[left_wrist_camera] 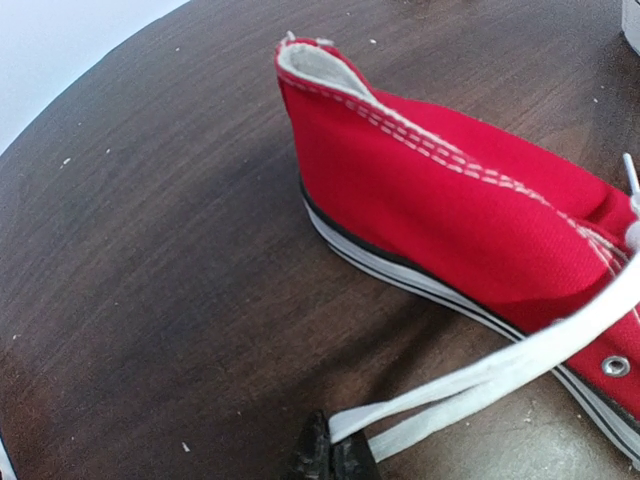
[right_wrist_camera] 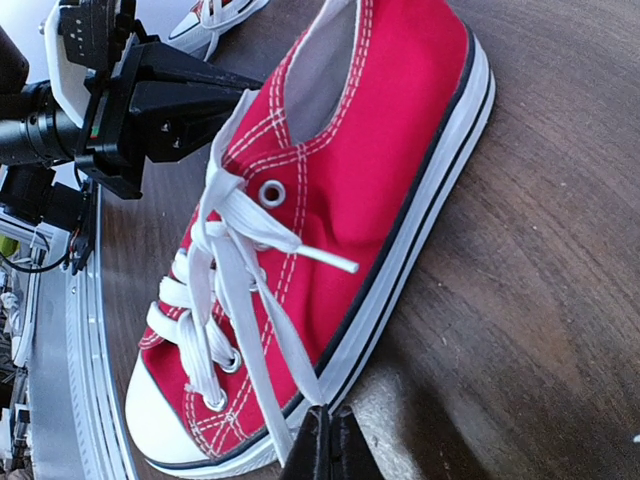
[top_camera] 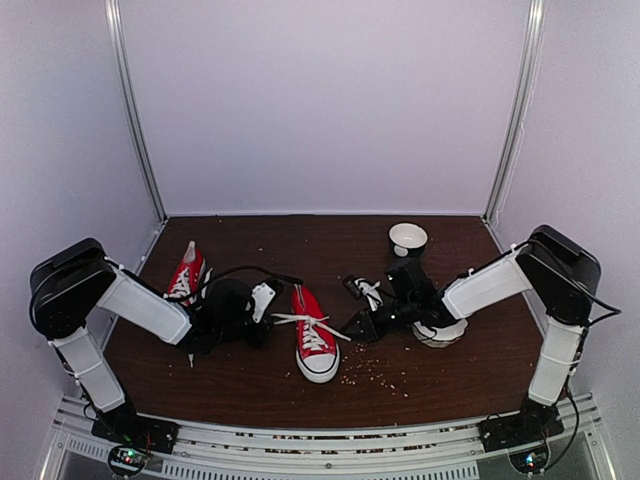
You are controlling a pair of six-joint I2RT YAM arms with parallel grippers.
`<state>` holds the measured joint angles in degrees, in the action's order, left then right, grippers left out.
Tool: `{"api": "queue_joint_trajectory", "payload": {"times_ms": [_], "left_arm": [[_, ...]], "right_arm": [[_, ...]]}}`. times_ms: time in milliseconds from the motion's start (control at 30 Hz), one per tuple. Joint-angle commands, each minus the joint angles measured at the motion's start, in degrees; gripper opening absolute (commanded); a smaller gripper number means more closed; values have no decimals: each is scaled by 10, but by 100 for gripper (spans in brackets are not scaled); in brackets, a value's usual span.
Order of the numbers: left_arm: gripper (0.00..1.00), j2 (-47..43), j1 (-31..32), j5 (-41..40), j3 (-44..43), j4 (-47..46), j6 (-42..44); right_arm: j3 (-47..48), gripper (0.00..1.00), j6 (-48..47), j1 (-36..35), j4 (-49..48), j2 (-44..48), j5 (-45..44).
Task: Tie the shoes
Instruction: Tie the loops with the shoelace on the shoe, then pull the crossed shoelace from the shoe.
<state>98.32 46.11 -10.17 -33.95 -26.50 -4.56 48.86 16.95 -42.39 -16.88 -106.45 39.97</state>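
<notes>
Left jaws, at 9 o'clock of the sneaker (top_camera: 315, 345), pinch the left lace (left_wrist_camera: 480, 375). Right jaws, at 3 o'clock, pinch the right lace (right_wrist_camera: 270, 340). Tighten the bow under even tension.

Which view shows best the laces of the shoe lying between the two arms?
The right wrist view: the laces cross from eyelet to eyelet, seen close. The left wrist view shows two strands held in the left jaws. The top view shows them small.
</notes>
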Motion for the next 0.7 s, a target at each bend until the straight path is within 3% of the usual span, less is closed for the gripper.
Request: {"api": "queue_joint_trajectory", "payload": {"times_ms": [0,133,267,667], "left_arm": [[0,-1,-3,18,9,-23,7],[0,-10,-3,35,17,-36,17],[0,-12,-3,39,19,-41,22],[0,-13,-3,43,20,-41,22]], "right_arm": [[20,8,-4,-11,2,-8,14],[-1,35,-11,4,-2,27,-1],[-5,46,-9,29,-19,55,-3],[136,49,44,31,-73,-101,84]]}}
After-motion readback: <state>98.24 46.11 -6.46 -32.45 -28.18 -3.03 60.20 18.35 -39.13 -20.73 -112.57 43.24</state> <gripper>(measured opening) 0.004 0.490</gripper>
